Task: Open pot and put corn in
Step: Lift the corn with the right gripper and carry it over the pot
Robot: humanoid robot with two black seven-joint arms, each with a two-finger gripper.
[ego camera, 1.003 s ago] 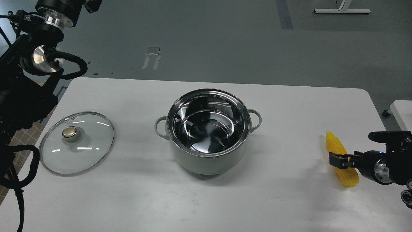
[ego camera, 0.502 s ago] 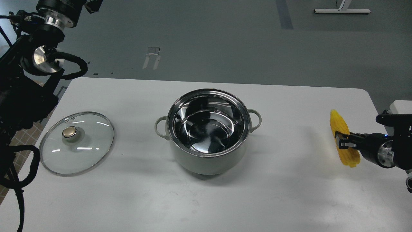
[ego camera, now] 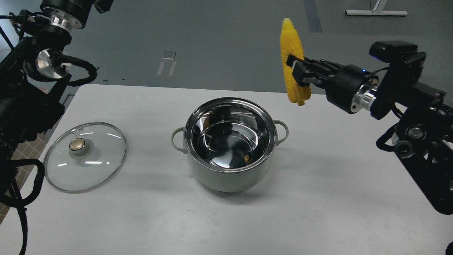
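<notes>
Pot (ego camera: 230,141) open at mid-desk (ego camera: 318,198), steel inside bare. Lid (ego camera: 85,156) flat on the desk well to the left, apart from the pot. Opening step done, judging by that; corn step in hand.

Corn (ego camera: 293,63) up in the air, near upright, tip up, above and to the right of the pot's rim, clear of the desk. Right fingers (ego camera: 299,71) clenched across the cob about mid-length, reaching in from the right. Left arm high at the left edge; left fingers out of view.

Next, by the look of it: carry the cob leftward to over the pot's mouth, lower, then release. Cob about as long as the pot is wide, so probably better tilted toward level or dropped point-first, to avoid lodging on the rim. Risk of a hit on the near right handle (ego camera: 281,129) or the rim if lowered too early. Light pot, perhaps; a knock could shift it. Grip off-centre on a bumpy, tapered cob could allow a swing on release.
</notes>
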